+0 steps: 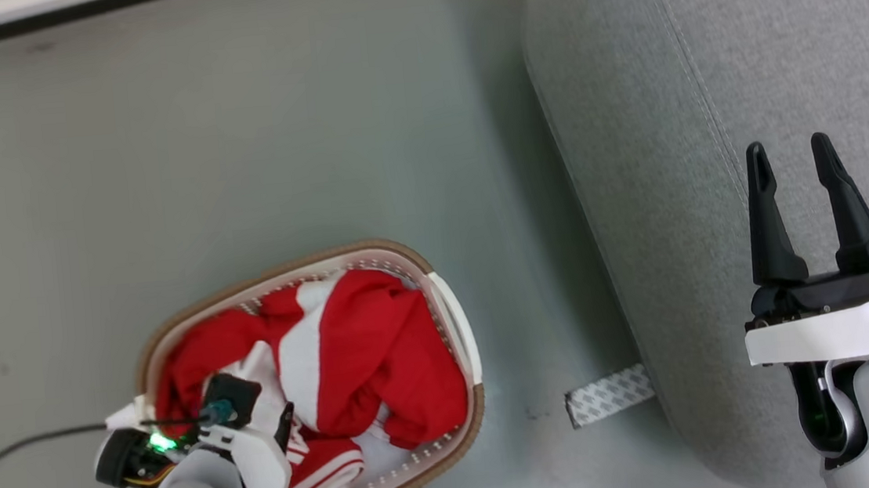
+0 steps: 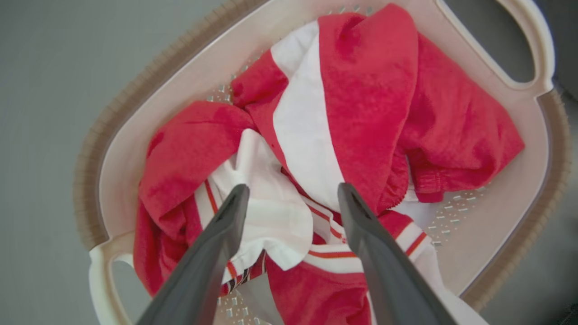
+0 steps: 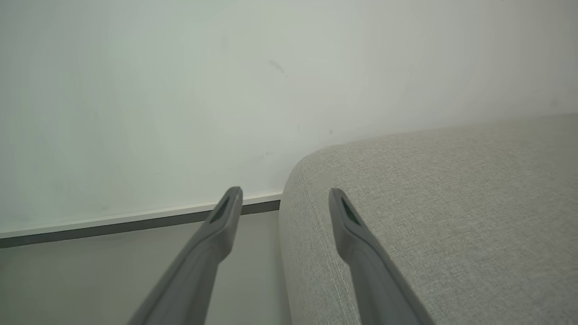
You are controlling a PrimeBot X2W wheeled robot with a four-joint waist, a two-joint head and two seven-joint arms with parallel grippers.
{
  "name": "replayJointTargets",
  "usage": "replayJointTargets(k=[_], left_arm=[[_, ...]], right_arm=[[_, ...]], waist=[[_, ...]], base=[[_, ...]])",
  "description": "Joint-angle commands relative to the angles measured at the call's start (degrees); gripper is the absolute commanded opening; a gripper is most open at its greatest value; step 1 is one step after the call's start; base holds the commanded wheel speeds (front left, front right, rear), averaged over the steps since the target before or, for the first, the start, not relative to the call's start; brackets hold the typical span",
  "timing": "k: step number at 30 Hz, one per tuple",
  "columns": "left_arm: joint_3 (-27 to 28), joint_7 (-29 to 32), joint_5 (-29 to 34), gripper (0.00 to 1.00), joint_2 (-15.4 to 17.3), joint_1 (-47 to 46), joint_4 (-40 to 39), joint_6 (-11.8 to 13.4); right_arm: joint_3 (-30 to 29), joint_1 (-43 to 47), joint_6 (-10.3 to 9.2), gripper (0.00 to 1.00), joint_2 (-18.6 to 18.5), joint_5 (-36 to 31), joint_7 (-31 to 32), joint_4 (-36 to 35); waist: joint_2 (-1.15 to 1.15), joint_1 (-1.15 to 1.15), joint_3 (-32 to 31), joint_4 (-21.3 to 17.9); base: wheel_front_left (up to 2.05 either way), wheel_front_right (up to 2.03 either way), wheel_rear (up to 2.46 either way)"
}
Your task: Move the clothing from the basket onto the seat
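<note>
The reach for the first pick is judged to be in hand. The left claw (image 2: 292, 187) is held spread wide and empty over the clothing (image 2: 370, 90), all of which lies heaped in the basket (image 2: 135, 95). Nothing has been laid on the seat (image 1: 705, 94). A white fold with striped trim lies between and just ahead of its fingers, with red cloth to either side. Whether the tips touch it cannot be told. The right claw (image 1: 788, 150) is likewise spread and empty, with the seat's edge beneath it.

Next, a short push into the heap is called for, so that a thick bunch is caught before the fingers are closed. A lift clear of the rim and a carry across to the seat would follow.

The folds, the trim and the perforated bottom are given by the left wrist view. How the basket stands apart from the seat on the floor (image 1: 240, 174) is given by the head view. The wall (image 3: 180, 90) beyond the seat's rounded end is given by the right wrist view.
</note>
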Motion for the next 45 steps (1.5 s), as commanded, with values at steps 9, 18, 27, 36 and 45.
replayJointTargets(k=[9,18,27,36,45], left_arm=[[-5.4,5.3,3.0,1.0,2.2,-4.6,6.3,-0.4],[-9.7,14.7,3.9,1.0,5.3,-7.5,7.8,-0.4],[-12.4,18.9,4.3,1.0,6.2,-8.4,7.9,-0.4],[-12.5,15.8,2.4,0.0,4.6,-6.9,7.9,-0.3],[-12.4,10.4,0.0,0.0,1.0,-3.7,7.3,-0.2]], right_arm=[[0.8,-2.4,-0.12,1.0,-0.1,2.5,0.0,-0.5],[2.6,-3.8,-0.12,1.0,-0.1,4.5,0.0,-0.8],[3.3,-4.4,-0.12,1.0,-0.1,5.7,0.0,-0.5],[2.6,-4.2,-0.12,1.0,-0.1,4.8,0.0,0.5],[1.1,-2.4,-0.12,1.0,-0.1,2.6,0.0,1.7]], waist=[[0.0,-0.01,6.5,-3.6],[0.0,-0.01,11.3,-6.0],[0.0,-0.01,13.6,-7.1],[0.0,-0.01,10.9,-6.3],[0.0,-0.01,1.6,-3.2]], base=[[0.0,0.0,0.0],[0.0,0.0,0.0],[0.0,0.0,0.0],[0.0,0.0,0.0],[0.0,0.0,0.0]])
